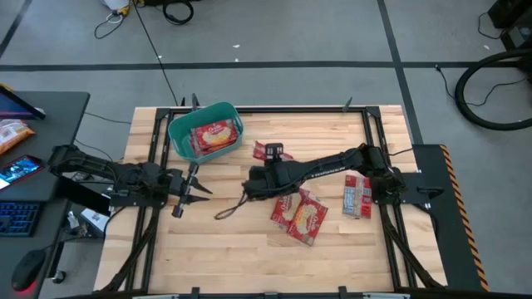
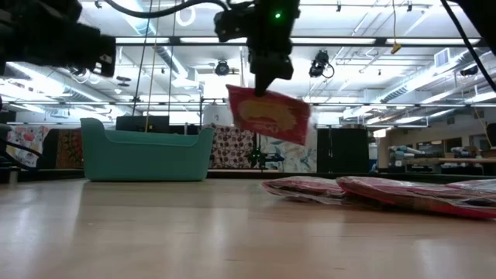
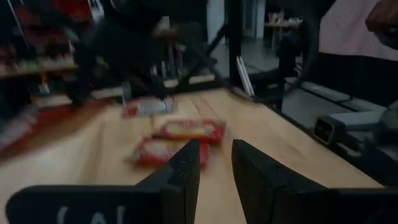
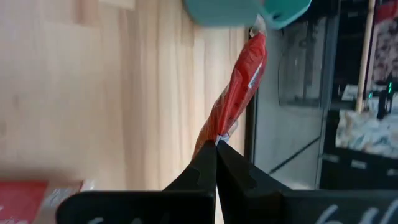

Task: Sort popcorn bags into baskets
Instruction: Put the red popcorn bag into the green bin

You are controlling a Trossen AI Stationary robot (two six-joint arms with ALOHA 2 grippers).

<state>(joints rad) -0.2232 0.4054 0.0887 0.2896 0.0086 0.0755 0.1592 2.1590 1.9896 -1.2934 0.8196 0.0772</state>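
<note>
The teal basket (image 1: 178, 131) (image 2: 147, 153) stands on the far left part of the table with red popcorn bags (image 1: 213, 136) lying in it. My right gripper (image 1: 277, 153) (image 2: 266, 84) (image 4: 216, 148) is in mid-table, right of the basket, shut on another popcorn bag (image 1: 263, 151) (image 2: 270, 115). Two bags (image 1: 299, 216) lie overlapping on the wood near it, and one (image 1: 357, 196) lies beside the right arm. My left gripper (image 1: 189, 196) (image 3: 216, 155) hovers open near the basket's near side, holding nothing. My right gripper pinches the popcorn bag by its top edge (image 4: 219, 134) between the two fingertips, coming from above and pointing down. The bag hangs below the fingers, tilted, lifted clear of the table; its far end (image 4: 256, 43) points toward the basket.
Black frame rails (image 1: 366, 124) run along the table's sides. A loop of cable (image 1: 229, 212) hangs from the right gripper. A desk (image 1: 50, 108) with a keyboard and an orange snack packet (image 1: 12, 133) stands left of the table. A person (image 3: 367, 31) stands beyond the table.
</note>
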